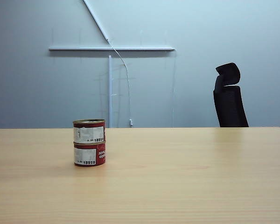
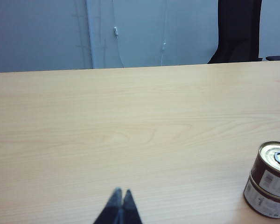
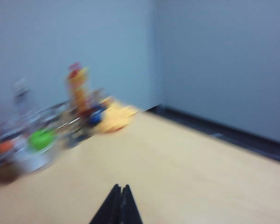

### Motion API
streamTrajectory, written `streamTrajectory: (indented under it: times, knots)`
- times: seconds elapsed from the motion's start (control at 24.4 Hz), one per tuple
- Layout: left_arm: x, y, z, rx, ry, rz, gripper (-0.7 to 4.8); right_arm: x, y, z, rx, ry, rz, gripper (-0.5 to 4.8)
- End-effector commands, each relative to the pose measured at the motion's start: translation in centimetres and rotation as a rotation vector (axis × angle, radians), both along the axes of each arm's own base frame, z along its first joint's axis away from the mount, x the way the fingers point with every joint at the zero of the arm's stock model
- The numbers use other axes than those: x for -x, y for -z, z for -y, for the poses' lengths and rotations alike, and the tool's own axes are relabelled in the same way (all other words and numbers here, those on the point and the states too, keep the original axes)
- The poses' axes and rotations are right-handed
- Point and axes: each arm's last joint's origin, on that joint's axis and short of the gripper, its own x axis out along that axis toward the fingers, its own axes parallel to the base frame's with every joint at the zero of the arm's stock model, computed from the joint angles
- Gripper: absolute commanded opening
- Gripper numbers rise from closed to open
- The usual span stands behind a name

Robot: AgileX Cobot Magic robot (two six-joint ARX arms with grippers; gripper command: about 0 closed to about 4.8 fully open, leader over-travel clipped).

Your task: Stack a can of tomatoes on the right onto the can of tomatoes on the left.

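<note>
Your left gripper (image 2: 119,196) and right gripper (image 3: 121,191) are both clenched on nothing, clear of the work. On the table (image 1: 186,177), left of middle, the upper tomato can (image 1: 89,130) sits on the lower can (image 1: 89,154). Any careless sweep could topple them.

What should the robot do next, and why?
Probably nothing more than settling both arms at rest. The upper tomato can already sits squarely on the lower can, the left gripper is shut and well clear of the stack, and the right gripper is shut, holding nothing.
</note>
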Motion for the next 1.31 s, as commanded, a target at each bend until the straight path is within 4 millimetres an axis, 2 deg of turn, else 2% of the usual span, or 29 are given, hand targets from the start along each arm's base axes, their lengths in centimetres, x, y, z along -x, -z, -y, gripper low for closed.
streamTrajectory:
  times: [0.04,0.25,0.29,0.41,0.74,0.86,1.11,1.31]
  knots:
    - [0.0,-0.2,0.0,-0.005,0.006,0.01,-0.02,1.0,-0.8,2.9,0.059,0.14,-0.022,-0.03]
    - [0.0,-0.1,0.0,-0.005,0.006,0.009,-0.02,3.4,-0.9,7.3,0.075,0.263,-0.025,-0.03]
    - [0.0,-0.1,0.0,-0.005,0.005,0.007,-0.02,4.5,-0.3,8.7,0.069,0.308,-0.021,-0.03]
    - [0.0,-0.1,0.0,-0.005,0.005,0.007,-0.02,6.4,1.3,10.6,0.066,0.422,-0.024,-0.03]
    - [0.0,-0.4,-0.3,-0.006,-0.13,0.034,-0.02,10.3,5.2,13.0,0.042,0.593,-0.027,-0.03]
    - [0.0,-0.4,0.3,-0.006,-0.069,0.035,-0.02,11.4,6.0,13.6,0.031,0.642,-0.019,-0.03]
    - [0.0,-0.4,0.9,-0.005,0.0,0.034,-0.02,11.6,6.1,13.8,0.033,0.668,-0.023,-0.03]
    - [0.0,-0.4,0.8,-0.005,-0.056,0.033,-0.02,11.6,6.2,13.8,0.038,0.668,-0.028,-0.03]
